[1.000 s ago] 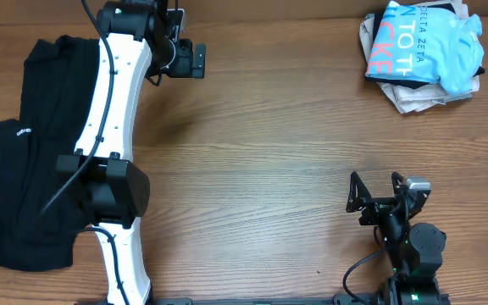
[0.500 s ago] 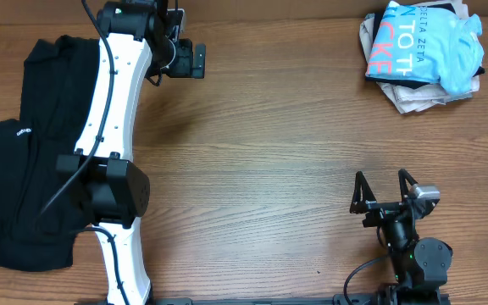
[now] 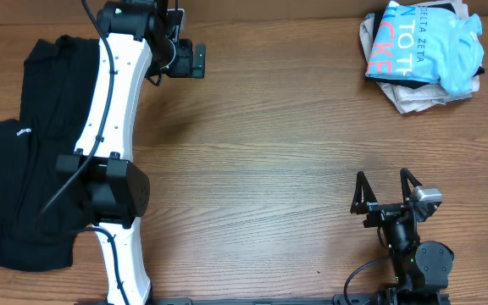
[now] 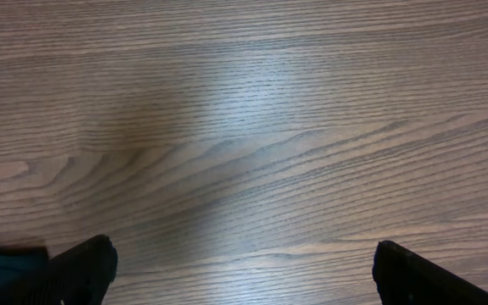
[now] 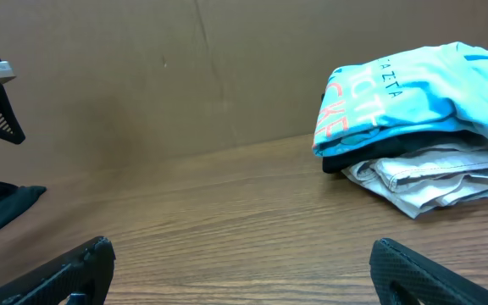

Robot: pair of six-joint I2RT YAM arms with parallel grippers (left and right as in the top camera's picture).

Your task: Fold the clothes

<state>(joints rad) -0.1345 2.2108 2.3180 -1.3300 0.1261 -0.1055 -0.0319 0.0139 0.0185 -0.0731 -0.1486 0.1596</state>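
The light blue T-shirt [image 3: 422, 42] lies folded on top of a small pile at the table's far right corner, white and orange lettering facing up. It also shows in the right wrist view [image 5: 413, 85]. My left gripper [image 3: 191, 59] is open and empty over bare wood near the far left; its fingers stand wide apart in the left wrist view [image 4: 244, 258]. My right gripper [image 3: 384, 188] is open and empty near the front right, far from the shirt, with its fingers spread in the right wrist view [image 5: 240, 258].
A black garment [image 3: 32, 144] lies spread out at the left side of the table, partly under my left arm; its edge shows in the right wrist view [image 5: 2, 203]. Under the blue shirt lie a dark garment and a whitish one [image 3: 413, 97]. A brown wall stands behind the table.
My right gripper has risen slightly and turned a little. The left arm and the clothes have not moved.
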